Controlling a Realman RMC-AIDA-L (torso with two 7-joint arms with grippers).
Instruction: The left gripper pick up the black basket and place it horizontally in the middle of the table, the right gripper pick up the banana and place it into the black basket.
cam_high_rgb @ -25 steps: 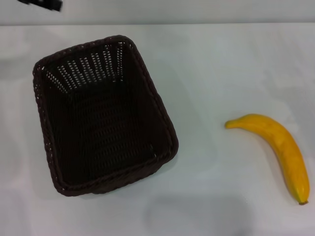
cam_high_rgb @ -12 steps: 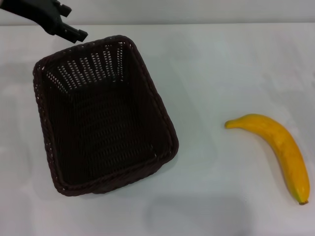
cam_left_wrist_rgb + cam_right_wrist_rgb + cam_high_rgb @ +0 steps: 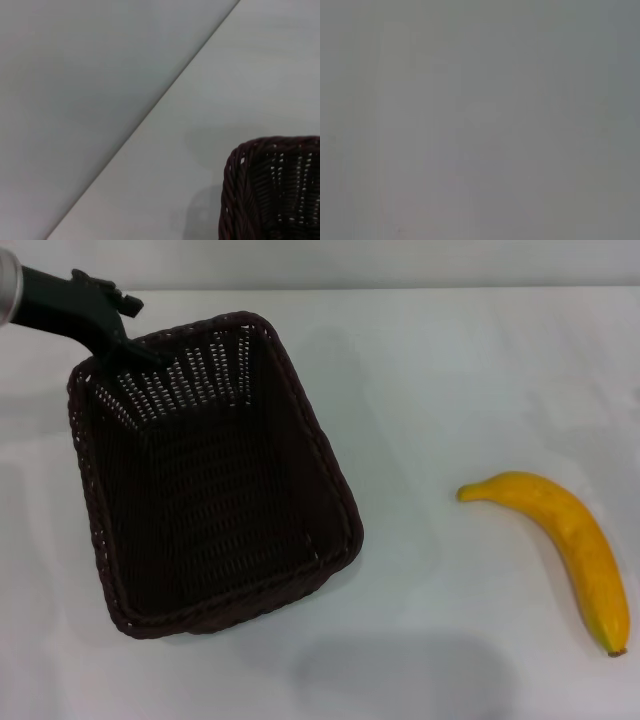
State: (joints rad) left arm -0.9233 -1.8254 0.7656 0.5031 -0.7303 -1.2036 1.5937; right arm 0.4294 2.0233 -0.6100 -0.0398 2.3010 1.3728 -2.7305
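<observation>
The black basket (image 3: 332,472) stands empty on the left half of the white table (image 3: 450,370), its long side running away from me and turned slightly. My left gripper (image 3: 135,332) reaches in from the far left and sits at the basket's far rim near its far left corner. Its jaws stand open, one outside the rim and one over the inside. The left wrist view shows one corner of the basket (image 3: 240,190). The banana (image 3: 570,540) lies on the table at the right, well apart from the basket. My right gripper is out of view.
The table's far edge (image 3: 400,288) meets a grey wall behind the basket. Bare white tabletop lies between the basket and the banana. The right wrist view shows only a plain grey surface.
My left gripper has come in from the far left corner and moved down to the basket's far rim. The basket and the banana have not moved.
</observation>
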